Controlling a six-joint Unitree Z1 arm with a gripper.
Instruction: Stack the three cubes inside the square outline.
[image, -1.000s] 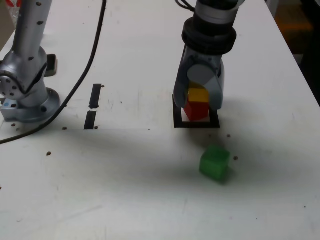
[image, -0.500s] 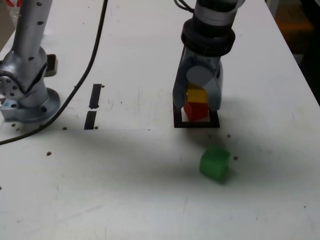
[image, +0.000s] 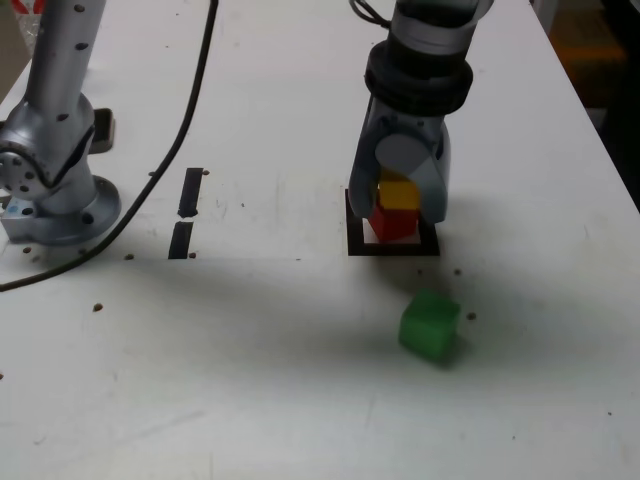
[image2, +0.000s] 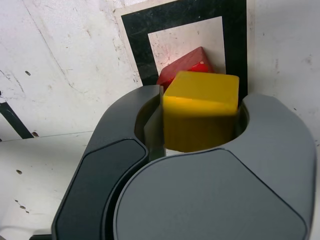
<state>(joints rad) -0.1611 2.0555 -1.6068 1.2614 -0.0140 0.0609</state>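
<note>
yellow cube (image2: 200, 112): sits on the red cube, between the jaws; in the exterior view its top edge looks slightly skewed against the cube under it.
red cube (image: 393, 222): inside the outline, on the white centre; in the wrist view only one corner shows past the yellow one, so the two are turned a little relative to each other.
outline (image: 392, 247): black border, on the bench under the arm; stack base lies within it.
green cube (image: 430, 324): alone on the bench, well apart from the outline, nearer the camera and a little to the exterior view's right; tilted faces, not squared to the outline.
jaws (image: 399, 192): straddle the yellow cube, pointing down. In the wrist view a thin gap shows on one side, the other side looks close or touching. Cannot tell whether the cube is gripped or freed.
key relation: green cube lies away from the jaws, toward the camera in the exterior view; the stack stands directly beneath them.
stage (judgement): two of three stacked; release of yellow seems to be in hand.
next move (judgement): lift straight up to clear the stack, then cross to green.
risk (judgement): a sideways pull could drag yellow off red.
</note>
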